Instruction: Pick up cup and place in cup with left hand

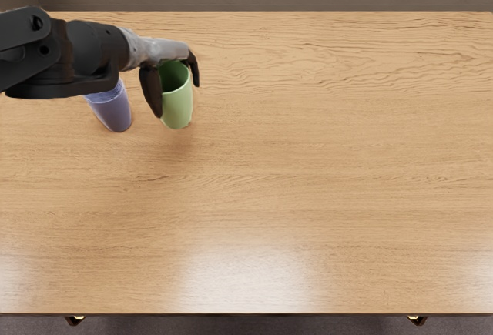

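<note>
"What's on your feed?"

"I have a wood-grain tabletop (308,181), with my left arm (81,58) reaching over its far left area."

"And the hand?"

"My left hand (160,51) grips the light-green cup (177,105), digits on opposite sides, its mouth upward."

"Where's the other one?"

"I see the violet-blue cup (115,112) near the green one, on the picture's left, upper part partly hidden by my arm."
</note>
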Robot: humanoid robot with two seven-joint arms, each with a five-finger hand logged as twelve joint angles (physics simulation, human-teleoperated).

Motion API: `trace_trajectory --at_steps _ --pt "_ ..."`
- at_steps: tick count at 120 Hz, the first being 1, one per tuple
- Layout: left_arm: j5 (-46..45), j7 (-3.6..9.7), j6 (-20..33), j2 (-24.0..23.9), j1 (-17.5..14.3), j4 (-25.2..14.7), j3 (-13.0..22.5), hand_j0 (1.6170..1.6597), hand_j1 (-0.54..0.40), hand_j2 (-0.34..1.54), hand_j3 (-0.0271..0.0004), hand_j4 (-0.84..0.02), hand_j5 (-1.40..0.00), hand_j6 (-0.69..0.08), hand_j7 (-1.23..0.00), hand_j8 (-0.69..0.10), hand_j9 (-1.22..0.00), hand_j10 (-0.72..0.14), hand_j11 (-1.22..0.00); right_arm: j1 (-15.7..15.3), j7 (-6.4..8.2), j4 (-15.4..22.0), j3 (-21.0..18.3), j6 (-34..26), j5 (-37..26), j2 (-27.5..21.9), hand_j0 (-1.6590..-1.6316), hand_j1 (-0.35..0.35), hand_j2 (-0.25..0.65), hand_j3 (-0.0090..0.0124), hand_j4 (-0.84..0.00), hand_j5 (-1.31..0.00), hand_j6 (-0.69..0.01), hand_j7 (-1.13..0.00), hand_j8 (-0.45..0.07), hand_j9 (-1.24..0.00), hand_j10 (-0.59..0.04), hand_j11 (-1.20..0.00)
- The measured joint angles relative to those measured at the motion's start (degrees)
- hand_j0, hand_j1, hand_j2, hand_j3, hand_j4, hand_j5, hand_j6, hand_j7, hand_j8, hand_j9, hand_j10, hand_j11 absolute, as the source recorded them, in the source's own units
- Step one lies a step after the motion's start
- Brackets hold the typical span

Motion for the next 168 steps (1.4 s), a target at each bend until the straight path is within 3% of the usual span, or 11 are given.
trace_trajectory --at_steps 39,91,168 --pt "-1.8 0.0 -3.6 6.1 -1.9 0.2 -3.2 1.6533 -0.095 0.07 0.0 -0.468 -0.61 -0.318 -0.61 -0.275 -0.63 -0.384 -0.64 0.1 0.01 0.1 0.0 0.0 0.0 0.0 -1.6581 -0.32 -0.005 0.0 -0.024 -0.03 -0.024 -0.03 -0.024 -0.03 -0.024 -0.03" --pt "-2.2 0.0 -5.5 10.9 -1.9 1.3 -3.5 1.6529 -0.097 0.08 0.0 -0.468 -0.61 -0.312 -0.62 -0.274 -0.63 -0.381 -0.64 0.2 0.01 0.1 0.0 0.0 0.0 0.0 -1.6581 -0.32 -0.005 0.0 -0.024 -0.03 -0.024 -0.03 -0.024 -0.03 -0.024 -0.03" --pt "0.7 0.01 -5.5 9.3 -0.5 11.8 -2.8 1.6524 -0.098 0.07 0.0 -0.469 -0.63 -0.302 -0.64 -0.266 -0.65 -0.376 -0.65 0.2 0.0 0.1 0.0 0.0 0.0 0.0 -1.6581 -0.32 -0.005 0.0 -0.024 -0.03 -0.024 -0.03 -0.024 -0.03 -0.024 -0.03"
